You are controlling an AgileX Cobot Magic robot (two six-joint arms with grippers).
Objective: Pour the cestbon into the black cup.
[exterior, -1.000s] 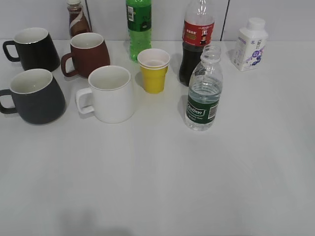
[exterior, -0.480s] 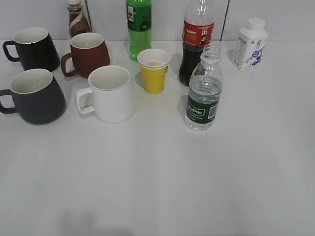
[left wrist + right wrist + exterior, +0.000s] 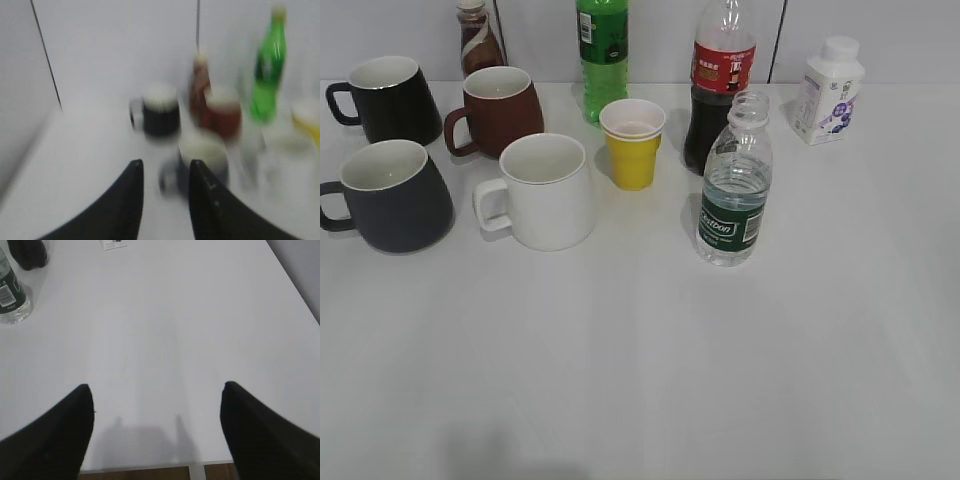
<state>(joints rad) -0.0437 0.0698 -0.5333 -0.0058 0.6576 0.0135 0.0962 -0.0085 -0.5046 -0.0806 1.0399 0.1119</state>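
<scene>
The cestbon [image 3: 734,190], a clear uncapped bottle with a dark green label, stands upright right of centre. Its base also shows at the top left of the right wrist view [image 3: 10,295]. The black cup [image 3: 395,195], a matte charcoal mug with a white inside, stands at the left edge, handle to the left. It is blurred in the left wrist view [image 3: 204,160], just beyond the jaws. My left gripper [image 3: 165,170] is open and empty, its jaws a modest gap apart. My right gripper [image 3: 157,390] is wide open and empty over the table's front edge. Neither gripper shows in the exterior view.
A white mug [image 3: 545,190] stands beside the black cup, with a glossy black mug [image 3: 390,98] and a reddish-brown mug [image 3: 500,108] behind. A yellow paper cup [image 3: 633,142], a green soda bottle [image 3: 602,55], a cola bottle [image 3: 720,85] and a white bottle [image 3: 828,90] stand at the back.
</scene>
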